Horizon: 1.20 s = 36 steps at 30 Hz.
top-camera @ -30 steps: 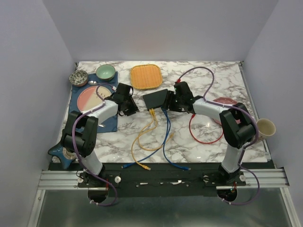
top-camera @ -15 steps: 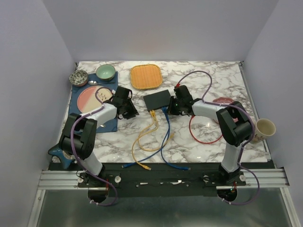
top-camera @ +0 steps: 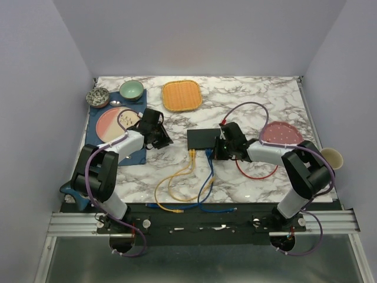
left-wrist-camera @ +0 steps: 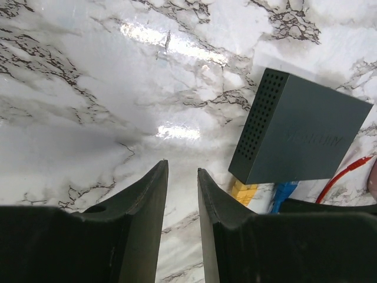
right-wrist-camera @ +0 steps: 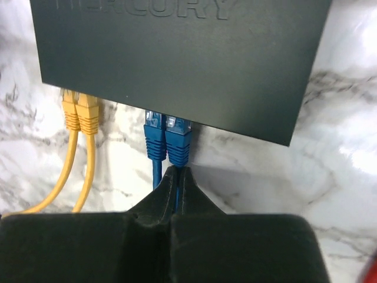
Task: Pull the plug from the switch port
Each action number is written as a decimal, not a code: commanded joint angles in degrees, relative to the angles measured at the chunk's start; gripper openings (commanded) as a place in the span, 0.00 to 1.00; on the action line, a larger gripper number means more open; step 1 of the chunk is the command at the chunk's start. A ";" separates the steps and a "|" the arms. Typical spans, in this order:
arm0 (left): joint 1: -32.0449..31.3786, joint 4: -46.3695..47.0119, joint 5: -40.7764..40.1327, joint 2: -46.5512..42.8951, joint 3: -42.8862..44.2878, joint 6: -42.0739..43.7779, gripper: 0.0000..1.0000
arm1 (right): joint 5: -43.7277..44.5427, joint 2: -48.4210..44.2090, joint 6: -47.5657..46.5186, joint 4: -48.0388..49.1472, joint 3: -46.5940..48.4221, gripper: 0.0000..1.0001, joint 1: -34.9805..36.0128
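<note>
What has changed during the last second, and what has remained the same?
The right gripper moved toward the near edge and shut on the blue cable just behind its plug. The switch slid nearer and slightly rightward. The left gripper stayed open and empty, in place. All plugs remain seated.

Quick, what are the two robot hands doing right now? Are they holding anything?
Left gripper: open, holding nothing.
Right gripper: shut on the blue cable, just below its plug in the switch.
</note>
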 commanded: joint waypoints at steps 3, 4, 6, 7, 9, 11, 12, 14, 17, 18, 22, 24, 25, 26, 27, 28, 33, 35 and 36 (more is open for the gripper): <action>-0.16 -0.90 -0.26 -3.15 1.25 0.62 0.38 | -1.04 -3.32 1.04 -6.37 -6.11 0.01 3.04; -0.16 -1.33 -0.69 -3.32 1.87 0.80 0.38 | 3.06 -4.72 1.91 -6.89 -6.46 0.06 3.04; -0.16 -1.60 -0.96 -3.15 4.23 1.41 0.38 | 8.00 -10.42 2.71 -7.68 -7.25 0.15 3.04; -0.25 -1.69 -0.87 -3.15 4.94 1.76 0.33 | 12.72 -12.27 2.80 -7.86 -7.60 0.29 2.96; -0.59 -1.69 -2.09 -3.50 7.05 2.20 0.28 | 15.83 -17.35 2.54 -8.04 -8.40 0.47 2.96; -1.12 -1.78 -5.33 -4.72 7.93 2.29 0.24 | 18.48 -19.84 2.45 -8.04 -9.36 0.90 2.96; -1.13 -1.69 -5.96 -4.90 8.46 1.86 0.24 | 18.74 -21.42 2.54 -7.86 -9.54 1.00 2.96; -0.95 -0.81 -5.97 -4.82 8.90 0.02 0.28 | 18.92 -22.04 2.36 -7.51 -9.54 1.00 2.96; -0.86 3.74 -2.20 -4.29 8.47 -2.27 0.40 | 19.80 -23.80 3.41 -5.93 -10.41 1.00 2.96; -0.95 5.85 1.11 -4.20 7.16 -3.15 0.52 | 19.97 -25.20 3.85 -2.45 -13.03 1.00 2.96; -1.30 15.34 8.60 -1.75 6.09 -5.01 0.99 | 20.86 -31.01 6.66 8.81 -20.59 1.00 2.87; -3.14 17.81 8.97 -1.13 6.09 -3.17 0.99 | 19.46 -31.28 8.33 14.08 -22.54 0.99 2.52; -4.19 20.26 10.10 -0.95 6.27 -2.46 0.99 | 14.05 -30.84 9.90 14.98 -22.72 0.97 0.95; -5.07 21.15 10.72 -0.17 6.62 -1.67 0.98 | 12.35 -29.62 10.79 15.86 -22.81 0.91 0.33; -6.82 22.29 11.86 0.45 7.32 -1.05 0.93 | 11.37 -28.74 11.58 15.96 -22.46 0.88 0.15; -7.45 24.22 12.65 1.15 7.67 -0.79 0.82 | 8.32 -27.86 11.76 16.13 -22.20 0.86 -0.29; -8.42 27.58 19.16 8.97 8.90 -2.71 0.28 | 3.28 -22.67 13.87 21.04 -21.23 0.79 -1.79; -8.42 28.80 20.22 11.34 8.21 -4.11 0.13 | 0.65 -20.91 14.75 21.32 -20.44 0.75 -3.02; -8.33 29.59 20.66 11.70 6.90 -4.82 0.12 | -0.93 -20.03 14.93 22.80 -20.35 0.74 -3.72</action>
